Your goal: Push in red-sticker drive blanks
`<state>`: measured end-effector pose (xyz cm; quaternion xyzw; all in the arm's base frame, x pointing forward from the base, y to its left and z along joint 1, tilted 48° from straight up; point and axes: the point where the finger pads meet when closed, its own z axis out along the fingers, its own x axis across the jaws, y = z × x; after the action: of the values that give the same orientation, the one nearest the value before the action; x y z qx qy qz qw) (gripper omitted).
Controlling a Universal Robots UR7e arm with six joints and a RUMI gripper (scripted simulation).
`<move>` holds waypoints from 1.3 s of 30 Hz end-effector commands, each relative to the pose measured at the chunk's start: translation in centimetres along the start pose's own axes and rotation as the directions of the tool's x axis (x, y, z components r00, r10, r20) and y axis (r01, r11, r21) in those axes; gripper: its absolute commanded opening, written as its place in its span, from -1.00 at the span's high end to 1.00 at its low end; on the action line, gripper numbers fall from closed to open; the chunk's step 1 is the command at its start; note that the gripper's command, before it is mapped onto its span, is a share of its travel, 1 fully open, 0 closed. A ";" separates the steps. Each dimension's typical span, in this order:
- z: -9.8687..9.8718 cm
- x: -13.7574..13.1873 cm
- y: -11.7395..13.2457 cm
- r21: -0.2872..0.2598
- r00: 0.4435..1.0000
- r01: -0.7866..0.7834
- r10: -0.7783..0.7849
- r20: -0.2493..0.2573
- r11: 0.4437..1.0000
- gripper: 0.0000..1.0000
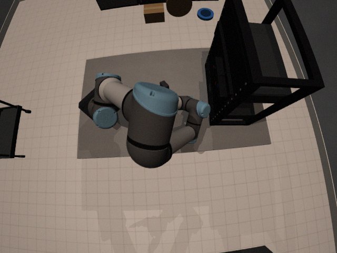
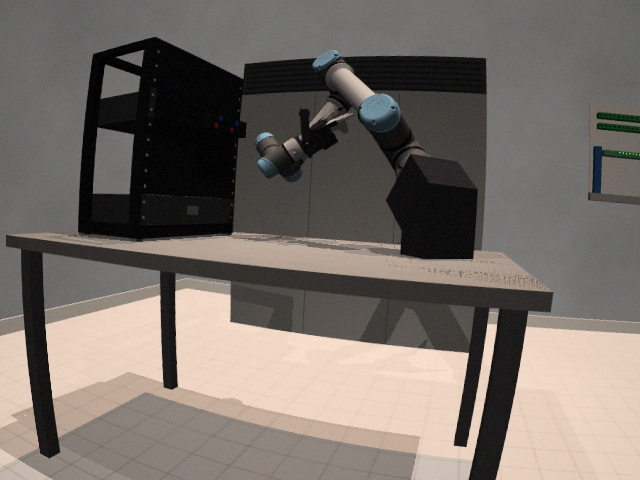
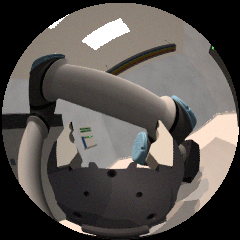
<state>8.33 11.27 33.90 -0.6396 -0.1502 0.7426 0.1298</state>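
In the exterior view, from left to right:

1. The black open-frame rack (image 1: 283, 80) (image 2: 139, 170) stands upright at the left end of the table (image 1: 122, 65) (image 2: 320, 276). A dark unit (image 2: 168, 208) with a pale label (rectangular) occupies its lowest level.

2. On the rack's upper front, two red stickers (image 1: 215, 83) (image 2: 216, 125) and two blue stickers (image 2: 220, 118) mark the row of drive blanks. A dark block (image 2: 241, 129) protrudes at the right end of that row. The outlines of the individual blanks are too dark to separate, and latch status cannot be determined.

3. A grey cabinet (image 2: 351, 196) stands behind the table.

4. The wrist of the arm (image 1: 150, 130) (image 2: 351, 85) is located right of the rack, apart from it in this view. The gripper (image 2: 347, 121) (image 3: 113, 122) is released, its jaws spread with nothing between them; its fingers point away from the rack, toward the arm's base side (the wrist view shows both fingertips).

5. The faceted black pedestal (image 1: 84, 104) (image 2: 460, 242) supports the arm at the table's right end.

6. A wall panel (image 2: 615, 175) with green strips (one dotted with lights) is mounted at far right.
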 end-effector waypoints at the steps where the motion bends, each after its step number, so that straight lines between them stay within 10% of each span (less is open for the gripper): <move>1: -0.5 -0.7 -1.3 0.056 0.990 0.122 -0.125 0.058 0.991 -1.00; 6: -1.1 -1.5 -2.3 0.123 0.968 0.213 -0.226 0.106 0.969 -1.00; 17: -3.5 -8.0 -6.0 0.398 0.812 0.264 -0.425 0.400 0.878 -1.00; 39: -15.7 -13.2 -10.7 0.779 0.470 0.002 -0.689 0.553 0.627 -1.00</move>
<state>22.95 16.12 47.22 -0.1255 -0.0709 0.8977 0.4164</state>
